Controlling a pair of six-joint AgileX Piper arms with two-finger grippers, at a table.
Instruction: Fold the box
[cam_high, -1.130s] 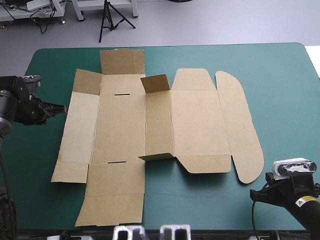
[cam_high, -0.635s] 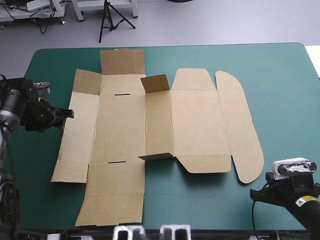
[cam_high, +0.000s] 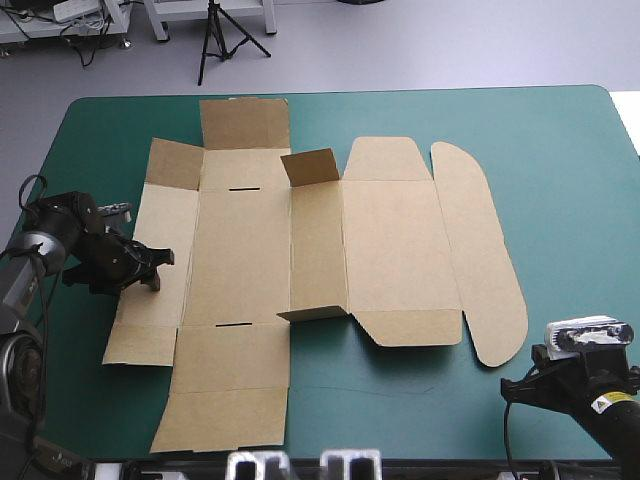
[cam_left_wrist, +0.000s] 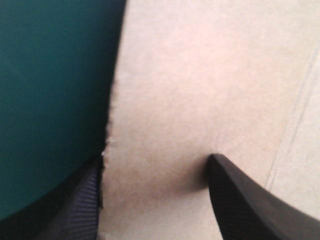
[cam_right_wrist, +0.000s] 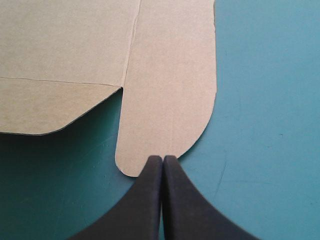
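Board fills most of the left wrist view: just the left edge of the box (cam_left_wrist: 200, 75) and a strip of the teal-green cover (cam_left_wrist: 50, 75). Whether the fingers (cam_left_wrist: 235, 200) touch the sheet is hard to say. From above, the box lies opened out flat across the table's middle, two small flaps (cam_high: 310, 165) raised near its centre. Now the left gripper (cam_high: 152, 262): low at that left edge, spread wide, one finger over the cover, one over the board, gripping nothing. And the right gripper (cam_right_wrist: 162, 159), partly cut off at the near right corner, is pressed together, empty, pointing at the rounded flap (cam_right_wrist: 170, 100) just beside it.
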